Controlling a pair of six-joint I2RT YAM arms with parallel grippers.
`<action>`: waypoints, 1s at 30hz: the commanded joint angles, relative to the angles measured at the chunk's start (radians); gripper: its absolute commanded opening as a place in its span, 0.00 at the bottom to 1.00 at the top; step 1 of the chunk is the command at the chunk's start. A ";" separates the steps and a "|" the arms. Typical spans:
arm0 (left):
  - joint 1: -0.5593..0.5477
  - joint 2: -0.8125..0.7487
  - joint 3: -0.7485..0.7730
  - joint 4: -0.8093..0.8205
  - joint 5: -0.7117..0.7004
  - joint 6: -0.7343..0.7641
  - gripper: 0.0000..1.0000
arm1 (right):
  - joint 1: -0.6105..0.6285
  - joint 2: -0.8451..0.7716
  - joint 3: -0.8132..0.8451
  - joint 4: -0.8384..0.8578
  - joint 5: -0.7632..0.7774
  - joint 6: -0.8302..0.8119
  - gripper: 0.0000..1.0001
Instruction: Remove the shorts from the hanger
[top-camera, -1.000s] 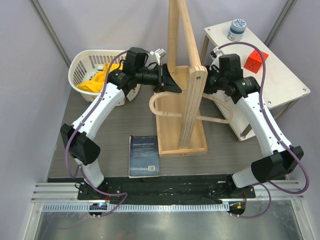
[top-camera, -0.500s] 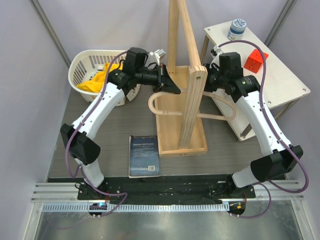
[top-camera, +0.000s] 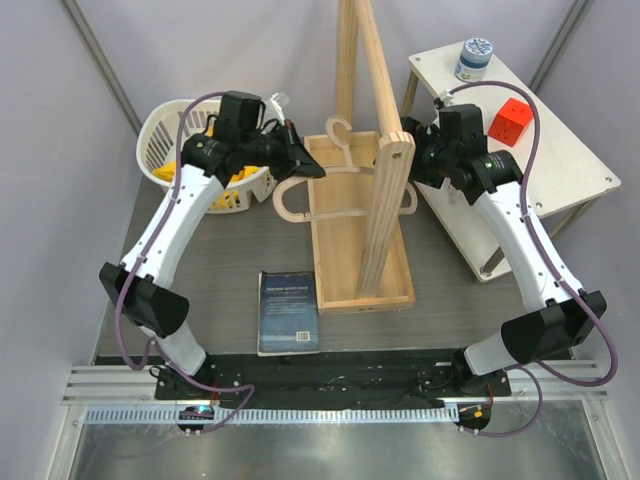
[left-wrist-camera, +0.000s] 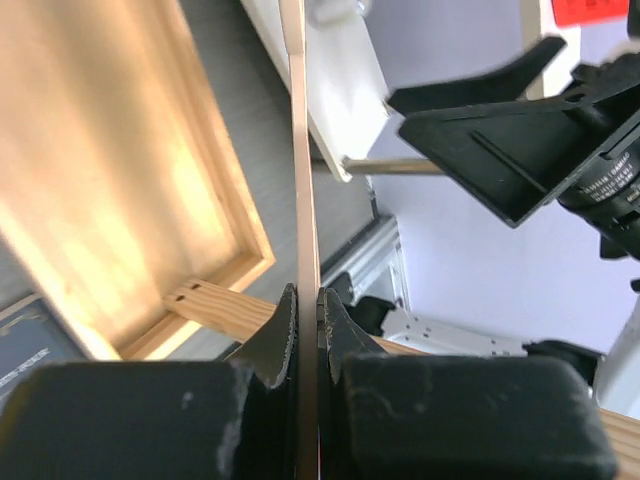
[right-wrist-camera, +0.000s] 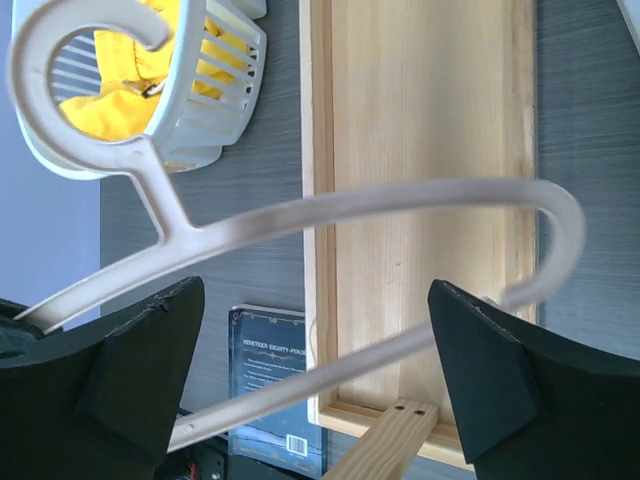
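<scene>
The left end effector (top-camera: 306, 170) is clamped on the left part of the hanger (top-camera: 325, 214). The hanger stretches across the wooden rack (top-camera: 345, 270) with its hook pointing far. The right end effector (top-camera: 414, 152) sits just right of the rack's upright. The shorts (top-camera: 166, 172) lie in the white basket (top-camera: 150, 140) at far left.

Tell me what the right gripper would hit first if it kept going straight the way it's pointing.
The hanger: its rounded loop lies just ahead of the right gripper, between the open fingers. Depth is hard to judge, but nothing looks nearer.
</scene>
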 joint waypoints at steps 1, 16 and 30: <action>0.035 -0.110 -0.022 -0.009 -0.075 0.026 0.00 | -0.008 -0.022 0.054 0.017 0.072 0.062 1.00; 0.084 -0.190 0.228 0.018 -0.346 0.159 0.00 | -0.051 -0.058 0.085 0.001 0.131 0.093 0.99; 0.029 -0.169 0.339 0.186 -0.184 0.370 0.00 | -0.062 -0.066 0.068 0.003 0.115 0.094 0.98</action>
